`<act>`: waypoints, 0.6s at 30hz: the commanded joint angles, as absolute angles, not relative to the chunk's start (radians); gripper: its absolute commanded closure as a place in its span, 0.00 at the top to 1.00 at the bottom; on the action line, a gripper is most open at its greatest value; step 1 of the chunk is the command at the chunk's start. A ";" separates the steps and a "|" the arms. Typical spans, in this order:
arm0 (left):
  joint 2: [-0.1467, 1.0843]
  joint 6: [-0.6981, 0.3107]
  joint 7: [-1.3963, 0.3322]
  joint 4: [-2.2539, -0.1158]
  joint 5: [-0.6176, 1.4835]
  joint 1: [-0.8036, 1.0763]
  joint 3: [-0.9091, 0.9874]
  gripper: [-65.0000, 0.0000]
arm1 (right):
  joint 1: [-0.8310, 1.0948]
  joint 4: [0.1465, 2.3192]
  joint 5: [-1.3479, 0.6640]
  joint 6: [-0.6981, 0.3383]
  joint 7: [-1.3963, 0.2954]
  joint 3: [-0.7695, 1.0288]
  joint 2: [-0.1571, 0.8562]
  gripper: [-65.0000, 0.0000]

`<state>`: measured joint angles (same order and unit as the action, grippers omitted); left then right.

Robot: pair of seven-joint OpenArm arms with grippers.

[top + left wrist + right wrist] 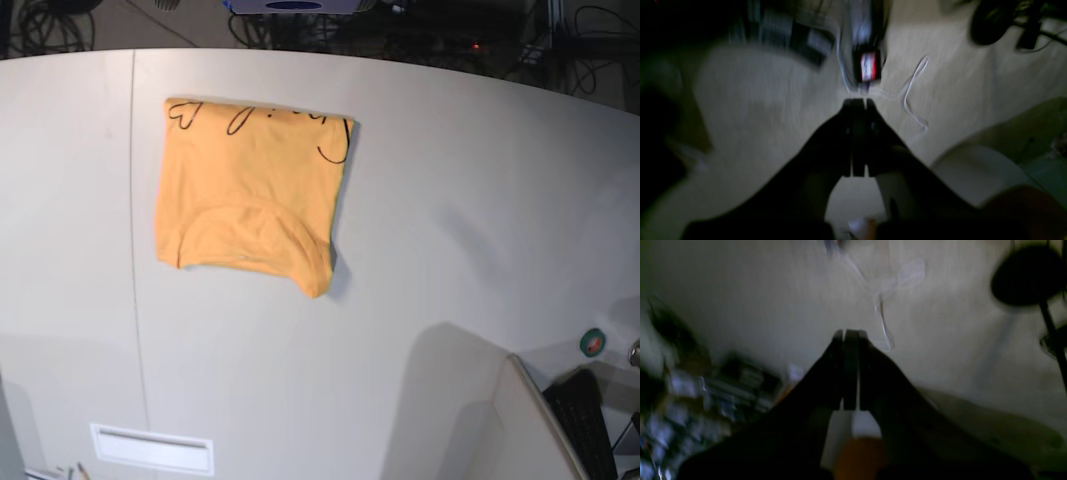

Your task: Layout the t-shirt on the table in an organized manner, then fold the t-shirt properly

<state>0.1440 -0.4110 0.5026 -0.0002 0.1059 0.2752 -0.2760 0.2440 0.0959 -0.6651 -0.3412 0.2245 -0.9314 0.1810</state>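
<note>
Folding looks close to finished, judging from how the large orange-yellow cotton t-shirt [250, 190] lies: it rests as a compact, roughly square packet on the far left part of the big smooth white-grey table [450, 230], just right of the thin dark seam line [134, 200] that runs from near to far. Thin black line markings show along its far edge, and a rounded fold of cloth, perhaps a sleeve or the collar, sits on top near its near edge. The near right corner hangs a little lower than the rest, so the packet is not perfectly square.

Neither arm appears in the base view; both are pulled away from the cloth. The left claw [859, 101] has its dark fingers pressed together with nothing between them, and its blurred wrist view looks past them at a pale floor with white cables [915, 93] and dark equipment. The right claw [850, 333] is likewise closed and empty, pointing at similar floor and clutter.

If any step remains, my judgement is that it would be tidying that drooping corner or one more fold. That calls for bringing a claw back over the table, spreading its fingers, and pinching only the top layers at the edge without dragging the whole packet.
</note>
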 commanded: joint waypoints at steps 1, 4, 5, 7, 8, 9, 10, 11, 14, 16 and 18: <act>0.151 -0.415 0.498 0.000 0.081 0.282 -0.289 0.00 | 0.255 0.084 -0.661 -0.351 0.248 -0.931 0.185 0.00; 0.154 -0.415 0.420 -0.074 0.053 0.282 -0.292 0.00 | 0.259 0.082 -0.690 -0.351 0.259 -0.914 0.179 0.00; 0.162 -0.415 0.398 -0.101 0.054 0.280 -0.292 0.00 | 0.262 0.082 -0.733 -0.351 0.260 -0.880 0.179 0.00; 0.168 -0.415 0.380 -0.127 0.056 0.271 -0.291 0.00 | 0.262 0.087 -0.805 -0.351 0.260 -0.816 0.179 0.00; 0.168 -0.415 0.378 -0.128 0.056 0.263 -0.291 0.00 | 0.265 0.094 -0.828 -0.351 0.260 -0.792 0.179 0.00; 0.168 -0.415 0.378 -0.125 0.056 0.257 -0.291 0.00 | 0.269 0.101 -0.839 -0.351 0.260 -0.779 0.179 0.00; 0.168 -0.414 0.378 -0.128 0.056 0.251 -0.291 0.00 | 0.271 0.104 -0.842 -0.351 0.260 -0.771 0.179 0.00; 0.166 -0.414 0.378 -0.128 0.056 0.242 -0.291 0.00 | 0.272 0.104 -0.843 -0.351 0.260 -0.769 0.179 0.00; 0.165 -0.337 0.378 -0.130 0.048 0.231 -0.298 0.00 | 0.274 0.105 -0.843 -0.351 0.263 -0.769 0.176 0.00; 0.165 -0.259 0.380 -0.131 0.045 0.223 -0.300 0.00 | 0.274 0.113 -0.839 -0.351 0.265 -0.769 0.162 0.00; 0.165 -0.188 0.377 -0.124 0.045 0.199 -0.303 0.00 | 0.274 0.143 -0.839 -0.351 0.265 -0.769 0.162 0.00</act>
<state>0.1555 -0.1932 0.3691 -0.1230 0.0490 0.1993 -0.3012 0.2646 0.1413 -0.8379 -0.3481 0.2596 -0.7715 0.1593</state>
